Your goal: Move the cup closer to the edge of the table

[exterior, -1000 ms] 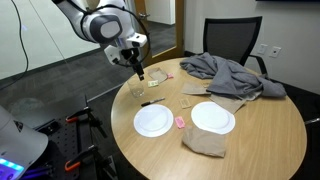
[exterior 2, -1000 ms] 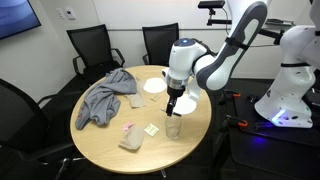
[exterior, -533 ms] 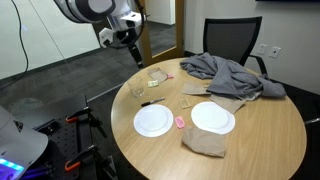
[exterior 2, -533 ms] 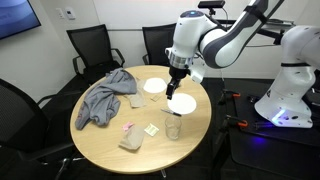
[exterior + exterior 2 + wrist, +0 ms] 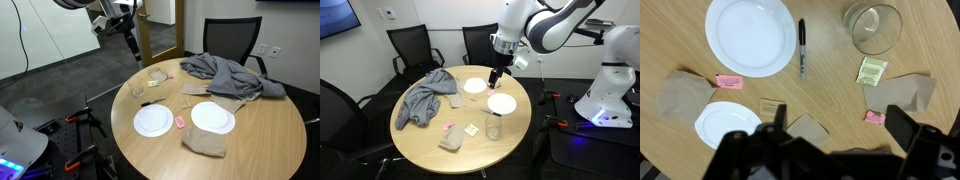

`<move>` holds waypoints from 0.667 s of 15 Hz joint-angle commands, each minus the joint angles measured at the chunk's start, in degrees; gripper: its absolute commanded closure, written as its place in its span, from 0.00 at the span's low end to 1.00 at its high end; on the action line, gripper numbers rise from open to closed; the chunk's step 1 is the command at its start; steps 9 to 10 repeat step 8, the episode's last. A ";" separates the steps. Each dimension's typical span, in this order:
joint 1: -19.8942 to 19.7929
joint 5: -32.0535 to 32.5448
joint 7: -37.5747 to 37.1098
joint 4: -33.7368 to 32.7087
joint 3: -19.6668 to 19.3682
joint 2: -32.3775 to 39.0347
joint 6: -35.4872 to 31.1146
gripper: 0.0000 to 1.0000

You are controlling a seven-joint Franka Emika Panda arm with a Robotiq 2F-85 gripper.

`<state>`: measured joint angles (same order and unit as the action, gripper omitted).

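The cup point(image 5: 137, 90) is a small clear tumbler standing upright near the rim of the round tan table point(image 5: 262, 130). It also shows in an exterior view point(image 5: 493, 127) and in the wrist view point(image 5: 873, 27). My gripper point(image 5: 131, 47) hangs high above the table, well clear of the cup, in both exterior views point(image 5: 497, 75). In the wrist view its fingers point(image 5: 840, 130) are spread apart with nothing between them.
Two white plates point(image 5: 153, 121) point(image 5: 213, 117), a black pen point(image 5: 802, 47), a yellow packet point(image 5: 872, 70), pink packets point(image 5: 730, 81), brown napkins point(image 5: 205, 143) and a grey cloth point(image 5: 230, 72) lie on the table. Black chairs point(image 5: 408, 45) stand around it.
My gripper has risen from just above the cup to high over the table. The cup stands where it was.
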<state>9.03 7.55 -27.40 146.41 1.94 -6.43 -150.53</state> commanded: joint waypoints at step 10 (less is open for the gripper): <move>-3.03 -1.37 0.65 1.18 3.20 -1.26 0.33 0.00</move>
